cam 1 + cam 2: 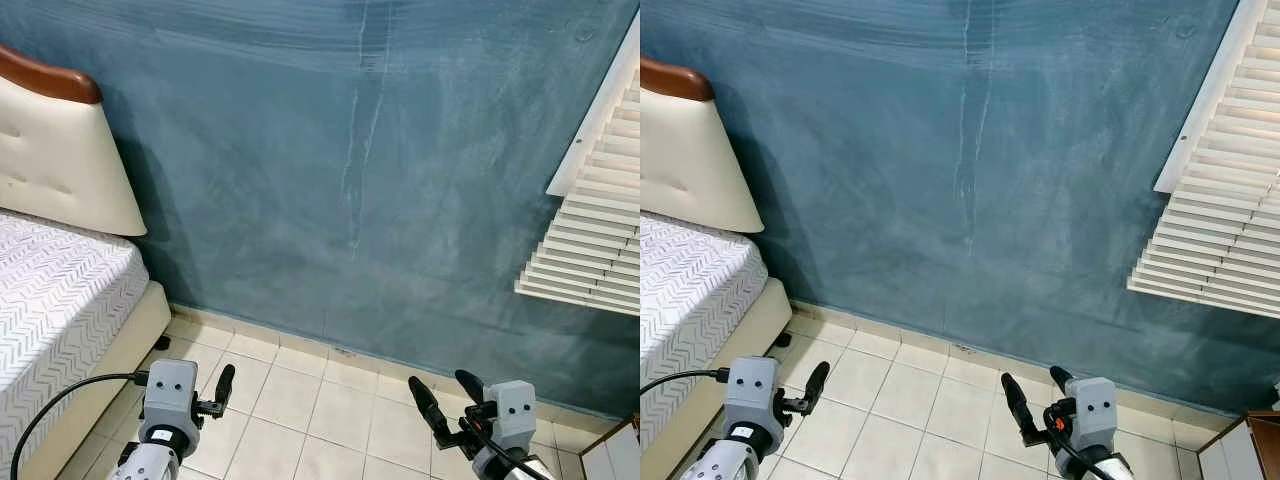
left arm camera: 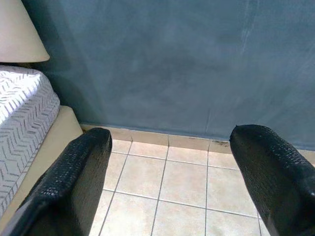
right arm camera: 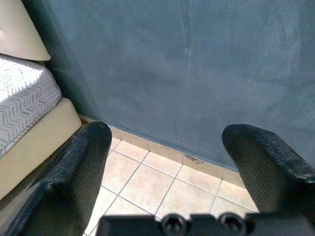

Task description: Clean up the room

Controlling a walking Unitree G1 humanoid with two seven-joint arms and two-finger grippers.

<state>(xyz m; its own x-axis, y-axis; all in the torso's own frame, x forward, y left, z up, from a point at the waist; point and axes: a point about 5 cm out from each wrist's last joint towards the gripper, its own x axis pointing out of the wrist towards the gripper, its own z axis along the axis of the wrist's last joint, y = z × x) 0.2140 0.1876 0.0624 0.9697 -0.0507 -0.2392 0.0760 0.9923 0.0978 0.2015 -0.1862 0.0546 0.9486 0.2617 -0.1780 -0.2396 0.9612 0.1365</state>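
Left gripper [image 2: 167, 182] and right gripper [image 3: 162, 177] hold fingers wide, empty. Hazard: advancing risks striking the blue wall [image 1: 350, 170] or bed [image 1: 60, 300].

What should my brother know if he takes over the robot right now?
Left gripper: open, holding nothing, raised over the tiled floor.
Right gripper: open, holding nothing, also over the floor.
The robot faces a blue wall. The bed is on its left, and a white louvred shutter is on its right.
Done: nothing that can be seen from here.
Left: no clutter is in sight here, so probably turn and look around the room for things to pick up.
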